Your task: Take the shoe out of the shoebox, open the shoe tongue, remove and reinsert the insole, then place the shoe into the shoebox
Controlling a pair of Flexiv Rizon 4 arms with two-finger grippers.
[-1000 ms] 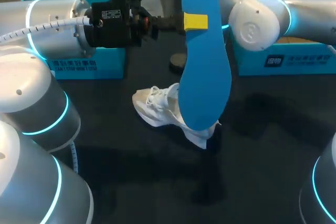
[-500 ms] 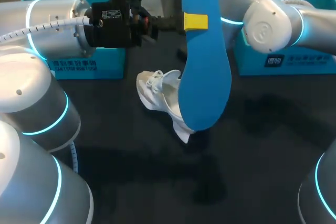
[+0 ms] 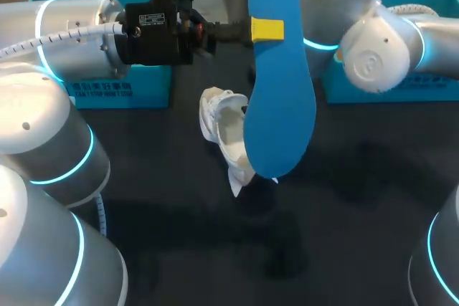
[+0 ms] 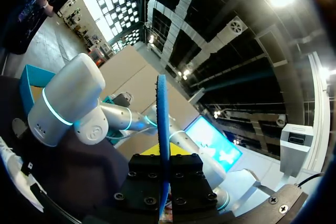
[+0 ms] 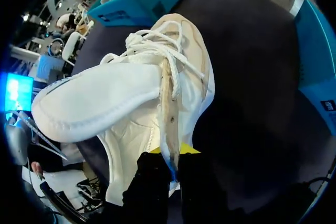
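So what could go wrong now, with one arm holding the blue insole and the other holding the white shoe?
1. The left pincer pinches the blue insole only near one end, so the long free part could flop or bend when it gets pushed into the white shoe.
2. The right pincer seems to hold the white shoe by just a thin edge of its opening, so the shoe might twist or slip out.

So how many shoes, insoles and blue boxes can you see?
White shoes: 2
Blue insole: 1
Blue boxes: 2
Total: 5
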